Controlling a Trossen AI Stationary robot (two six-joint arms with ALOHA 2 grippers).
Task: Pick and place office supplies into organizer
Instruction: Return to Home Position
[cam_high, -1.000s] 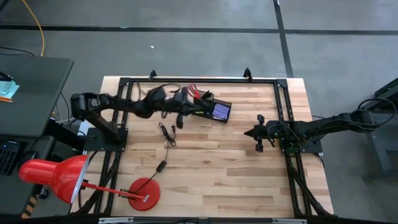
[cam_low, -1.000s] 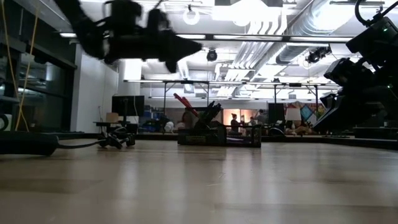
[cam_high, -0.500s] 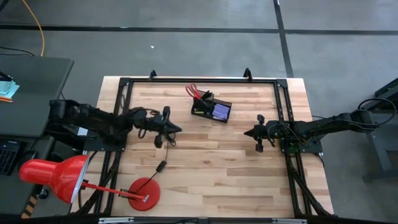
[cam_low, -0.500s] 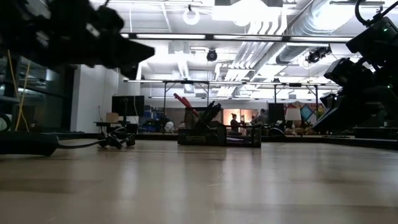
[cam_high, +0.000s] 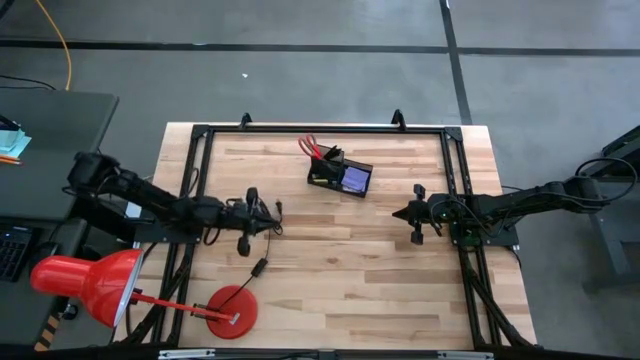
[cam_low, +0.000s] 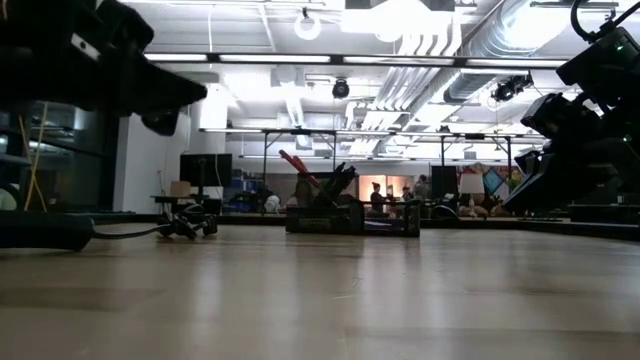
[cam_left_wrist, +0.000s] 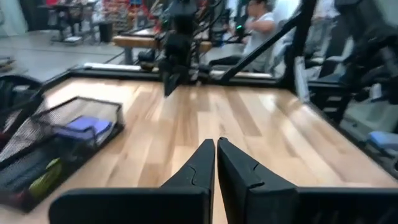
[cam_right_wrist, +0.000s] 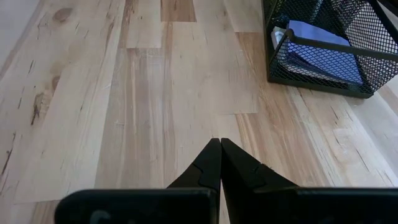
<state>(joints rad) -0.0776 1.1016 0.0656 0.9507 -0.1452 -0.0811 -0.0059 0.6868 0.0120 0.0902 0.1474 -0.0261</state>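
Observation:
The black mesh organizer (cam_high: 340, 176) stands at the table's far middle. Red-handled scissors (cam_high: 312, 149) stick up out of its taller cup section, and the purple sticky-note pad (cam_high: 354, 180) lies in its lower tray. The left wrist view shows the pad (cam_left_wrist: 81, 127) and a yellow piece (cam_left_wrist: 47, 179) inside the mesh. My left gripper (cam_high: 270, 222) is shut and holds nothing. It hangs level over the table's left half, near and left of the organizer. My right gripper (cam_high: 400, 212) is shut and holds nothing, right of the organizer.
A thin black cable (cam_high: 262, 262) lies on the wood below and beside my left gripper. A red desk lamp (cam_high: 90, 285) with a round base (cam_high: 232, 310) stands at the near left corner. A black frame (cam_high: 320, 128) runs round the table.
My left gripper has drawn back from beside the organizer toward the table's left and near edges. It has sunk a little, stays level and carries nothing. The organizer and its contents have not moved.

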